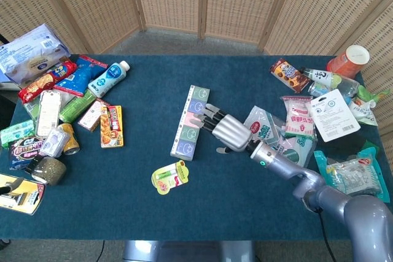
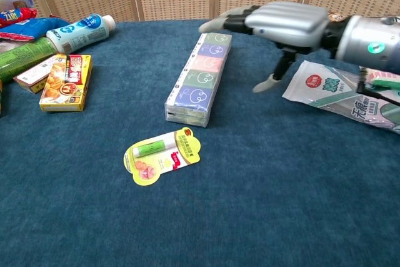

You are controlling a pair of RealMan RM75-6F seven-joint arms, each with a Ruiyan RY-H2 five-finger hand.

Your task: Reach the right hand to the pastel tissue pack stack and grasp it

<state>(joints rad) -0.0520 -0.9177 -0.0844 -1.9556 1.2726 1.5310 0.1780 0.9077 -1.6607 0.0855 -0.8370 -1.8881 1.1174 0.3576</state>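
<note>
The pastel tissue pack stack [image 1: 193, 122] [image 2: 200, 75] lies flat mid-table, a long wrapped row of green, blue and pink packs. My right hand [image 1: 226, 130] [image 2: 275, 22] hovers just to the right of its far half, palm down, fingers [image 1: 209, 115] spread and reaching over the stack's right edge. It holds nothing, and in the chest view it sits above the stack, apart from it. My left hand's fingertips show at the left edge of the head view.
A yellow-green lip balm card [image 1: 169, 177] [image 2: 161, 154] lies in front of the stack. White snack bags [image 1: 273, 142] [image 2: 347, 95] sit under my right forearm. Snacks and a bottle [image 1: 109, 78] crowd the left side, with more packets [image 1: 331, 111] at the right.
</note>
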